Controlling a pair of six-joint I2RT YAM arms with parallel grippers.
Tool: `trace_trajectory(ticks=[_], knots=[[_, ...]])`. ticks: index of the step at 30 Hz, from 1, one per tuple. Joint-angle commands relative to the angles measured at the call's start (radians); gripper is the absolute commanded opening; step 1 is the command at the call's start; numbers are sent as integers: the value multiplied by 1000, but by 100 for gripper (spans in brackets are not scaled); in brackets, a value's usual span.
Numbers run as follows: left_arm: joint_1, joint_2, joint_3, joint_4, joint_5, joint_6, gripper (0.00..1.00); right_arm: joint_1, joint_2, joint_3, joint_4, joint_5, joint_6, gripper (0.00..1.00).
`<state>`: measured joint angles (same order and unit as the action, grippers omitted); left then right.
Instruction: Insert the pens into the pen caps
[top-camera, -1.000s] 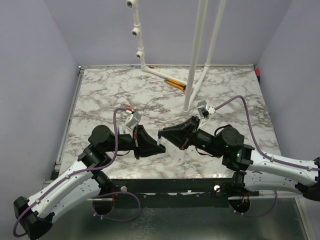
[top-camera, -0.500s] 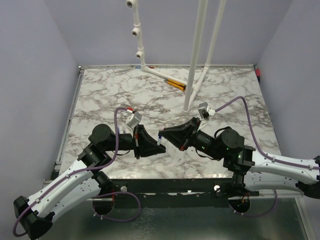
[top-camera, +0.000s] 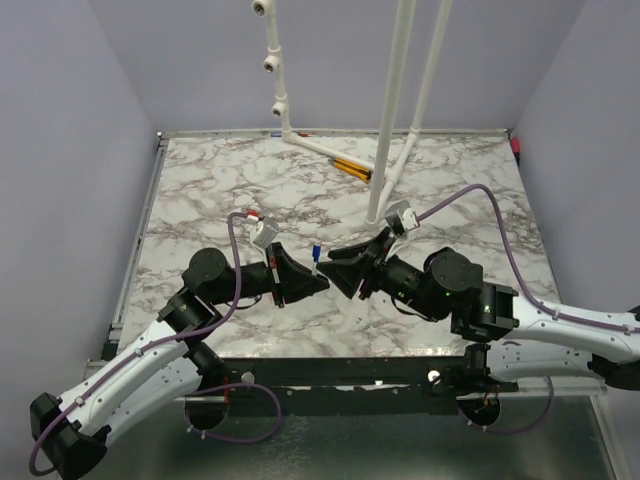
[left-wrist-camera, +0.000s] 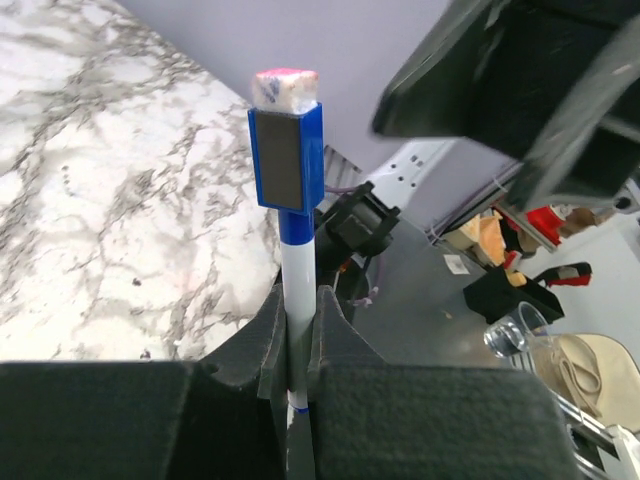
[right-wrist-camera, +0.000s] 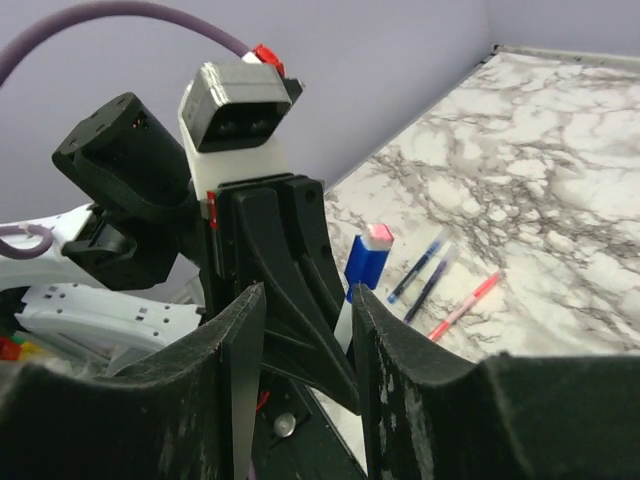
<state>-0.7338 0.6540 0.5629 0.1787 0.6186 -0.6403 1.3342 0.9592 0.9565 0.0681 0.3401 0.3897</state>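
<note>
Counter (top-camera: 200, 190): marble, open from 9 through 12 o'clock of the work point; the near edge runs close by at 6 o'clock. White frame (top-camera: 378, 190) stands at 12 to 1 o'clock, with orange sticks (top-camera: 350, 167) at its foot, well apart from me. Both arms meet nose to nose over the near middle. Left gripper (left-wrist-camera: 297, 310) is clamped on the blue pen (left-wrist-camera: 297, 285), held upright. Right gripper (right-wrist-camera: 308, 300) is at 3 o'clock of it, fingers apart and holding nothing. The blue cap (left-wrist-camera: 287, 155) sits on the pen's top end; I judge it on, but how deep I cannot tell. On the counter in the right wrist view lie two dark pens (right-wrist-camera: 418, 268) side by side and, just beside them, a pink-red pen (right-wrist-camera: 463, 306); no caps visible for them. Risks: backing the right gripper out crooked could clip the cap and flick it loose; a half-seated cap could drop and roll past the 6 o'clock edge. Safest room to withdraw is toward 3 o'clock, staying short of the frame.
</note>
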Motion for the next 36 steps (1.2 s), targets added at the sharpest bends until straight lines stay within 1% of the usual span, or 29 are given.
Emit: trace_trajectory(ticks=[1,6,9,13,19,23,30,36], knots=[[6,11,-17,-89,-100,40,0,7,-16,64,-140,131,-64,45],[5,52,11,-233,-245,75,0,7,5,97,-285,300,-50,47],[5,89,31,-328,-382,81,0,7,40,112,-388,400,-11,49],[5,164,53,-424,-536,72,0,4,108,108,-466,429,30,57],[6,321,74,-488,-675,59,0,-64,251,114,-562,367,102,58],[6,419,90,-502,-740,61,0,-105,315,94,-566,310,124,58],[5,530,117,-514,-814,77,0,-137,359,30,-546,236,154,59],[2,637,135,-522,-845,86,0,-146,359,-14,-532,214,167,59]])
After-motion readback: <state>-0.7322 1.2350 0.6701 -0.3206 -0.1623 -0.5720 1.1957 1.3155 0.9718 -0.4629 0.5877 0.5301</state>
